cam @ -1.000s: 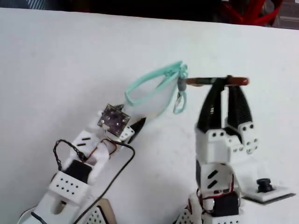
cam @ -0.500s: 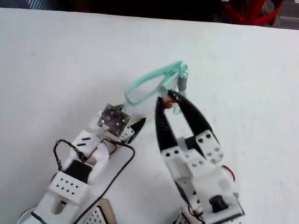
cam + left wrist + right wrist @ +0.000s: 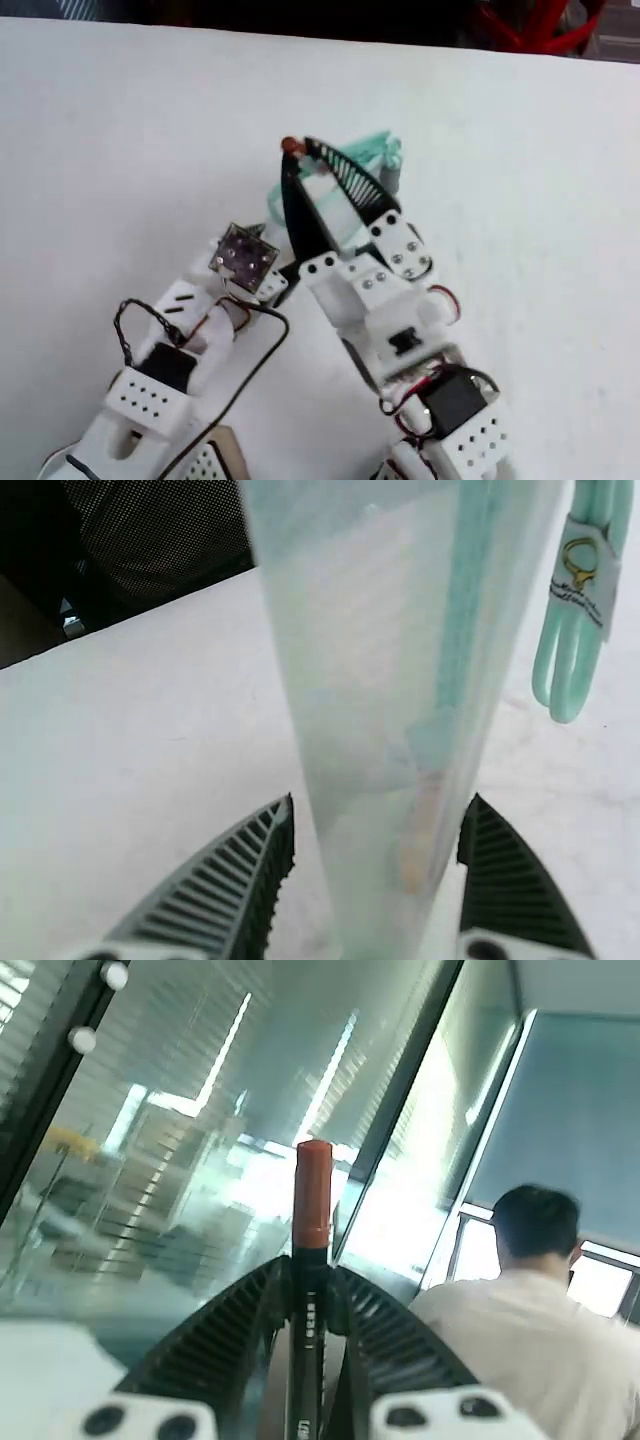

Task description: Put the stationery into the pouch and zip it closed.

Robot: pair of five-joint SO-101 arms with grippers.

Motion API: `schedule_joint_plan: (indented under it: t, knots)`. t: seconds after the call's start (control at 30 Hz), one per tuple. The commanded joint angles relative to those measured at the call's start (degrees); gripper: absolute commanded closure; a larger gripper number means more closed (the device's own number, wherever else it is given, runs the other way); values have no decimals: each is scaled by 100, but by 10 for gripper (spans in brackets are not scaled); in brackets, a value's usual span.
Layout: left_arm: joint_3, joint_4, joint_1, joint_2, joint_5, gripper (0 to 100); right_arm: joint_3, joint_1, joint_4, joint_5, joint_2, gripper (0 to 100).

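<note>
Poking out past the fingertips of the right gripper [image 3: 300,152], which is clamped on its barrel, the orange-capped marker [image 3: 291,146] lies along that gripper's axis, cap leading toward 11 o'clock, above the translucent mint-zippered pouch [image 3: 372,152]. From the cap the pouch's visible zipper end sits at about 3 o'clock, so the tip likely needs to tilt down toward the mouth. The left gripper [image 3: 378,815], at 7 o'clock of the pouch, pinches its near end; something pale inside is too faint to name.

Frosted clear pouch [image 3: 380,680] with mint-green zip edge, black pen [image 3: 309,1260] with orange-red cap, white table [image 3: 120,120]
</note>
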Motion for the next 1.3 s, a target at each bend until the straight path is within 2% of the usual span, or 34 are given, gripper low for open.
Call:
schedule_joint_plan:
  t: [0.0, 0.17, 0.47, 0.57, 0.7, 0.87, 1.0, 1.27]
  knots:
    - [-35, -132, 40, -13, -53, 733, 316, -4, 242, 44, -338, 979]
    - [-35, -141, 31, -13, -53, 733, 721, -13, 251, 44, -892, 979]
    - [-35, -141, -4, 4, -53, 733, 897, 4, 435, 53, -927, 979]
    - [-26, -123, -4, 13, -53, 733, 695, 31, 936, 26, -910, 979]
    - [70, -141, 40, 4, -18, 733, -185, 154, 1912, -607, -523, 976]
    - [123, -141, 48, -4, -9, 733, -1424, 681, 2853, -1407, 453, 975]
    - [132, -141, 48, -22, -9, 733, -1811, 822, 3635, -1547, 1138, 975]
    - [141, -141, 48, -22, 0, 733, -1793, 822, 3846, -1574, 1279, 978]
